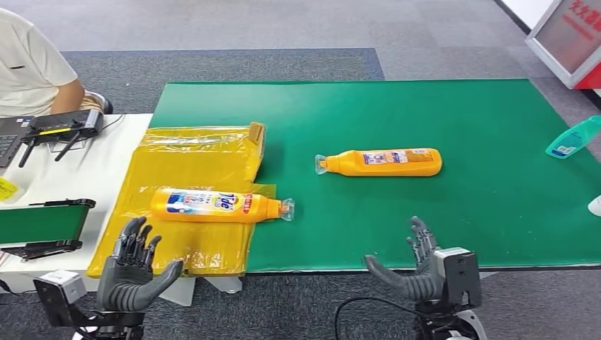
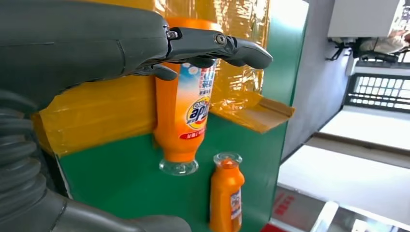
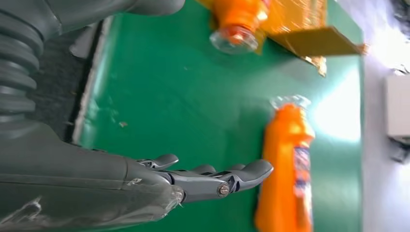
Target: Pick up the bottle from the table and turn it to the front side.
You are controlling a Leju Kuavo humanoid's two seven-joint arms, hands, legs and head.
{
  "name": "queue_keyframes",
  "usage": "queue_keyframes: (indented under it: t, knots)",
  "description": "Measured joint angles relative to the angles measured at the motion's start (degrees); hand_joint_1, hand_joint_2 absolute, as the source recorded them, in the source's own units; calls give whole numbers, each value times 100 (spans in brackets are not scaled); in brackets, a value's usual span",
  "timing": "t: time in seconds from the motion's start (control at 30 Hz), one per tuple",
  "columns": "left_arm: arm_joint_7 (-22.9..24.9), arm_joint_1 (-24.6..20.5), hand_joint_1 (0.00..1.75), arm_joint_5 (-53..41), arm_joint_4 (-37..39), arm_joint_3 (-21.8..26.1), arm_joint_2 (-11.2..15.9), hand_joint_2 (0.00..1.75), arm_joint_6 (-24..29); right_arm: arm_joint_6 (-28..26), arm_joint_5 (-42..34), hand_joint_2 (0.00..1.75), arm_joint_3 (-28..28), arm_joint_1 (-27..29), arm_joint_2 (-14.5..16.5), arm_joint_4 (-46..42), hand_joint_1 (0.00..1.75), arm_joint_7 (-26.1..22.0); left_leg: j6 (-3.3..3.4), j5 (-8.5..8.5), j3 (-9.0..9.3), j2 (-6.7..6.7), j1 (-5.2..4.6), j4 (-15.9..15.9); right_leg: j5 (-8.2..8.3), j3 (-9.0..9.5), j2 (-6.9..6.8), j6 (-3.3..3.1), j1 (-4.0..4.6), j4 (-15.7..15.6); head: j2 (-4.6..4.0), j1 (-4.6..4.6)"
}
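Both hands, left hand (image 1: 132, 269) and right hand (image 1: 418, 265), spread empty before two capped orange bottles (image 1: 220, 205) (image 1: 383, 162) on their sides.

The room was bright and evenly lit, shadows soft; glare whitened the table top in both wrist views, the right one blurred.

Two bottles lying on the table (image 1: 496, 212) — near bottle (image 1: 212, 205) on plastic sheet (image 1: 184, 159) at left with left hand (image 1: 133, 268) before it, far bottle (image 1: 383, 162) mid-mat — right hand (image 1: 418, 265) off the front edge.
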Motion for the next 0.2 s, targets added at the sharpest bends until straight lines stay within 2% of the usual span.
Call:
queue_keyframes:
  t: [0.2]
  knots:
    - [-719, 5, 0, -1137, -102, -7, -46, 175, 637, -161, 37, 175, -152, 0, 138, -147, 0, -568, 1, 0, 1, 0, 0, 0, 0, 0, 0, 1, 0, 0, 0, 0]
